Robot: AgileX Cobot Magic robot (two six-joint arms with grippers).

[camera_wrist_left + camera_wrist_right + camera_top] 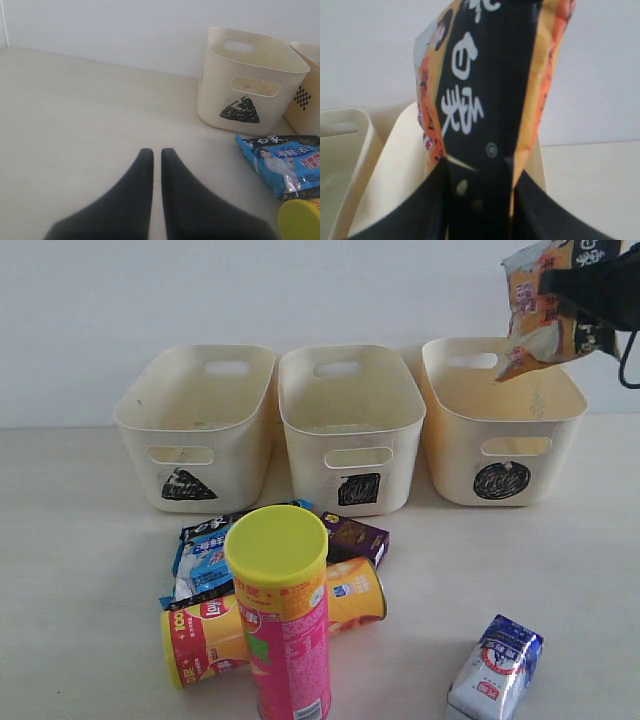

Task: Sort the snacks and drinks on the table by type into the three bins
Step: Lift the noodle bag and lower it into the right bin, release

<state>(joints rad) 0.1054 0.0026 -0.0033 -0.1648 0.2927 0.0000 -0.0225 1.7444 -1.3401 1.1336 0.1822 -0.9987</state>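
My right gripper (572, 288) is shut on an orange, white and black foil packet (540, 315), which hangs high over the back of the circle bin (455, 440). In the right wrist view the packet (485, 90) stands clamped between my fingers (420, 210), with that bin's wall (395, 165) below. The triangle bin (150, 435) and the square bin (310, 445) stand to the left. My left gripper (152, 152) hovers shut and empty over bare table (75, 125), left of the triangle bin (215, 95) and a blue packet (285, 162).
In front of the bins a pink canister (290, 650) with a yellow lid stands upright. A yellow-orange canister (355, 595) lies behind it, beside the blue packet (205, 555) and a dark purple carton (355, 537). A blue-and-white carton (497, 668) sits at front right.
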